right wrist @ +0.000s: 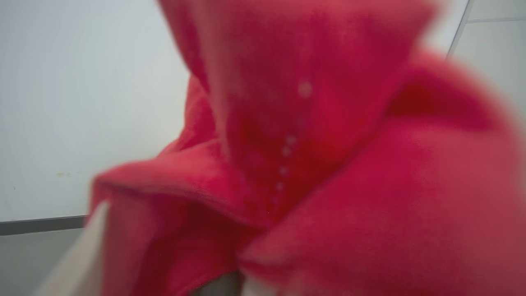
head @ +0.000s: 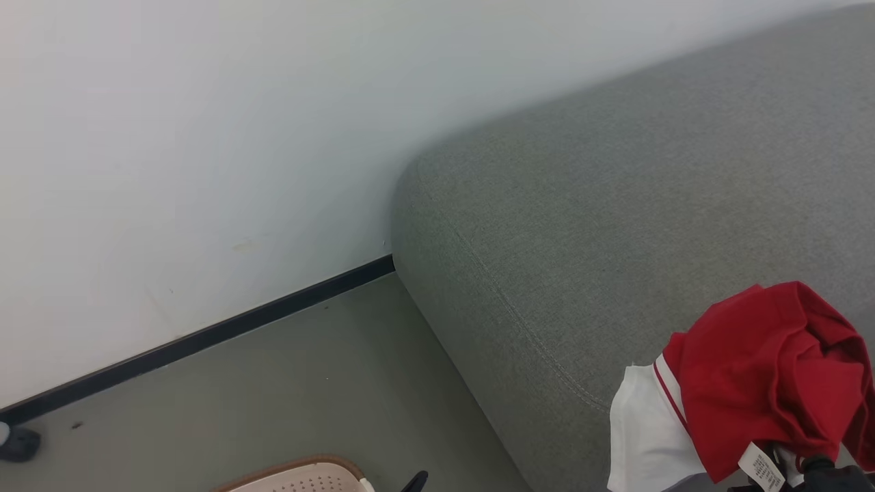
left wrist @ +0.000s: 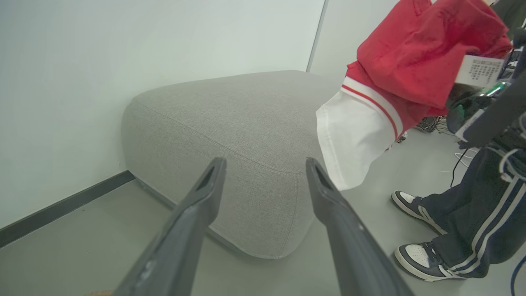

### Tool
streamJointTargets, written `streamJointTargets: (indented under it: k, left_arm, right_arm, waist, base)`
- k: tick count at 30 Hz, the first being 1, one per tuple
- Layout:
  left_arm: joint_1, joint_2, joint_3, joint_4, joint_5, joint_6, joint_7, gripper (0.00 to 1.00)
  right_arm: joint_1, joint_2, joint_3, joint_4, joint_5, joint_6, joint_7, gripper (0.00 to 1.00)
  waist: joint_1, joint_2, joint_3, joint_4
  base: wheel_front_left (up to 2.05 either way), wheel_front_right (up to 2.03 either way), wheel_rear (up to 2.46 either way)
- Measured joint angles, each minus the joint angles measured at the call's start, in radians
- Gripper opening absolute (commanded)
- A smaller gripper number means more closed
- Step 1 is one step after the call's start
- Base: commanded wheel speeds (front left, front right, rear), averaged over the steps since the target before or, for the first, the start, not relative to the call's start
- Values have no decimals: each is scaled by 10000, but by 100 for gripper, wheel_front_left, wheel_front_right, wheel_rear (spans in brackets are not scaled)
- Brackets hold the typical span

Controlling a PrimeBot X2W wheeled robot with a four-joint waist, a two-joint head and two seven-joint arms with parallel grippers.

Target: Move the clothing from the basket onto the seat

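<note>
Clamping bunched red-and-white clothing (head: 765, 369) by the grey seat (head: 581, 225), the right gripper (head: 810, 470) holds tight; the left gripper (left wrist: 265, 162) hangs with fingers apart.

left claw (left wrist: 265, 162) splayed, right claw (head: 796, 461) clamped

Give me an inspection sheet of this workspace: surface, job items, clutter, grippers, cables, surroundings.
Surface: grey seat, top bare.
Job's things: clothing bunched, hanging in the air by the seat's corner; basket on the floor.
Clutter: small dark object on the floor by the wall.
Grippers: left gripper open, holding nothing; right gripper shut on the clothing.
Cables: loose cables on the floor behind a person.
Surroundings: white wall, dark skirting, person standing close to the seat.
</note>
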Motion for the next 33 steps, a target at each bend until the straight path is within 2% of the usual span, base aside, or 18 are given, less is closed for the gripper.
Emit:
streamJointTargets:
  k: [11, 19, 26, 33]
  left_arm:
    - [2, 125, -351, -182, 0, 0, 0, 100]
    - [8, 407, -449, -531, 33, 0, 0, 100]
    - [61, 974, -205, -924, 100, -2, 0, 100]
    - [-131, 1569, -207, -1302, 295, -2, 0, 100]
  right_arm:
    - [4, 182, -180, 31, 8, -10, 0, 0]
    - [-116, 445, -759, 169, 825, -12, 0, 0]
    - [-1590, 330, -1553, 364, 1467, 8, -2, 0]
    - [-3088, 199, -2082, 989, 2314, 288, -2, 0]
  waist:
    - [0, 0, 60, 52]
    - [0, 1, 415, 182]
    - [1, 0, 1061, 269]
    - [1, 1, 1807, 426]
  base:
    - [0, 0, 0]
    - [0, 0, 0]
    - [0, 0, 0]
    - [0, 0, 0]
